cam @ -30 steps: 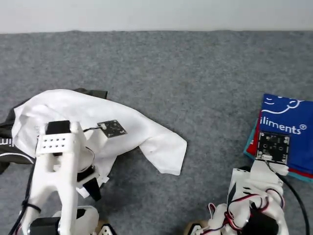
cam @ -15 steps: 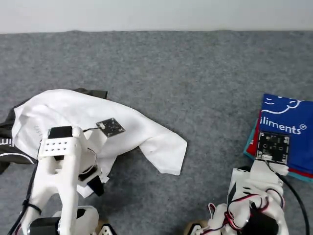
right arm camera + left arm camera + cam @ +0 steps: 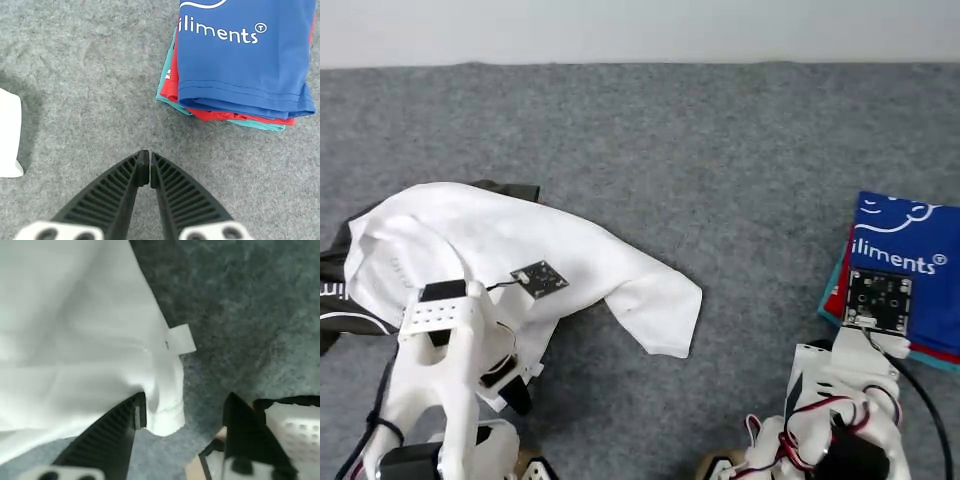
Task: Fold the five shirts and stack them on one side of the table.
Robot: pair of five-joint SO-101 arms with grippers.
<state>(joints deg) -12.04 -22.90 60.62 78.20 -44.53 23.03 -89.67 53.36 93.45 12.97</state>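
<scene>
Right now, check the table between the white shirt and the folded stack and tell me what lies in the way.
Nothing visible lies on the grey table between the white shirt and the folded stack. The right end effector, shut, hangs just short of that stack.

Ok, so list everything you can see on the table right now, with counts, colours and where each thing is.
white shirt: one, white, unfolded and crumpled on the table's left side
black shirt: one, black, partly under the white shirt at the left edge
folded shirts: three, blue on top, then red, then teal, stacked at the right edge
table: one, grey textured surface
left gripper: one, black fingers, open at the white shirt's hem
right gripper: one, black fingers, shut, over bare table near the folded shirts
</scene>
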